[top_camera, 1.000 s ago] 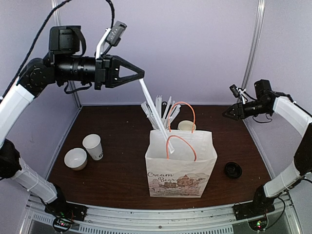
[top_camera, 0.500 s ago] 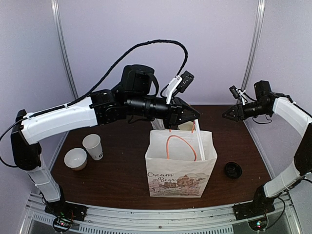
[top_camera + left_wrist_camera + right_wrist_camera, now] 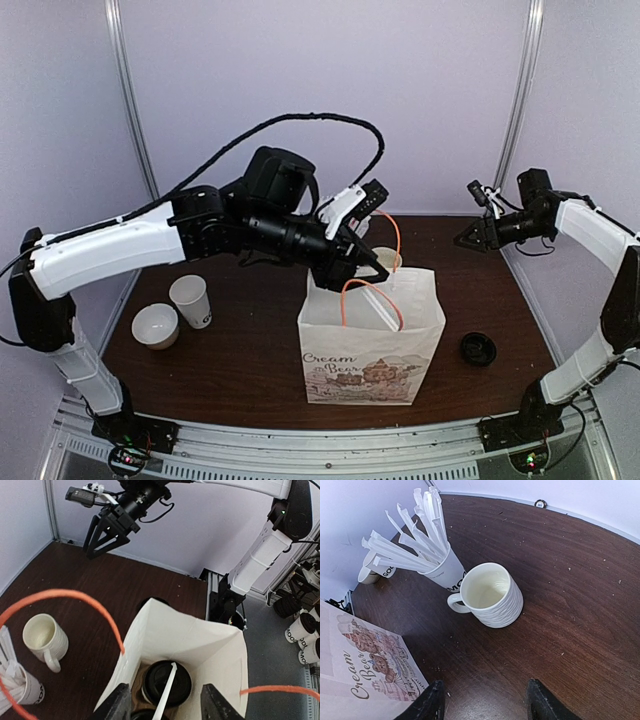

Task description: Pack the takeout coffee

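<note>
Paper bag (image 3: 190, 635) with orange loop handles stands open on the dark table (image 3: 250, 370). Inside, a black-lidded cup (image 3: 182, 682) sits in brown card, a white wrapped straw (image 3: 165, 690) slanting across its round lid. The left gripper (image 3: 368, 270) hangs over the bag's mouth, jaws apart, holding nothing. The right gripper (image 3: 485, 705), likewise spread, hovers over the tabletop near a ribbed cream mug (image 3: 492, 595) and stick-filled cup (image 3: 445, 570).

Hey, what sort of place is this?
Probably a lab test booth staged as a café counter: plain lavender walls box in a brown table, which holds a white printed paper bag with orange handles and a paper cup of white sticks.
</note>
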Controlling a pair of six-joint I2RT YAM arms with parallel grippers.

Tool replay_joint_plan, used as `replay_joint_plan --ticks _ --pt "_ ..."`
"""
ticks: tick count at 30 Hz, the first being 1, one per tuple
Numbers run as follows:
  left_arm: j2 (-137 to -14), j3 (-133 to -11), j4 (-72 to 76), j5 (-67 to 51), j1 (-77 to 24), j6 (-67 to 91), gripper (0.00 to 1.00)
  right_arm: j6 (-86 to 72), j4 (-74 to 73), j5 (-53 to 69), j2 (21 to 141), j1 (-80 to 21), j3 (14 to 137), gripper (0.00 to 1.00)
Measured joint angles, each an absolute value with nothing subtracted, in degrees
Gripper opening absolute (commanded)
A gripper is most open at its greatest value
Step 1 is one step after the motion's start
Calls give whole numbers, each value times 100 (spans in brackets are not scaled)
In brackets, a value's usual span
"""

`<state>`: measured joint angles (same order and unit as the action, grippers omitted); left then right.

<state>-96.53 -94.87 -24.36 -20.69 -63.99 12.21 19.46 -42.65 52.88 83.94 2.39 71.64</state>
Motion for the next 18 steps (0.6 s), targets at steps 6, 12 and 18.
replay_joint_plan --ticks 6,12,18 --pt "-8663 -9419 -3232 -851 -6405 642 68 1964 -4283 5369 8418 239 7164 58" --pt "-8241 -9848 -3717 119 -5607 357 65 1975 -4309 5402 8429 239 7164 58" --pt "-8993 -10377 -4322 196 -4525 416 55 1984 -4313 5400 8429 239 7164 58"
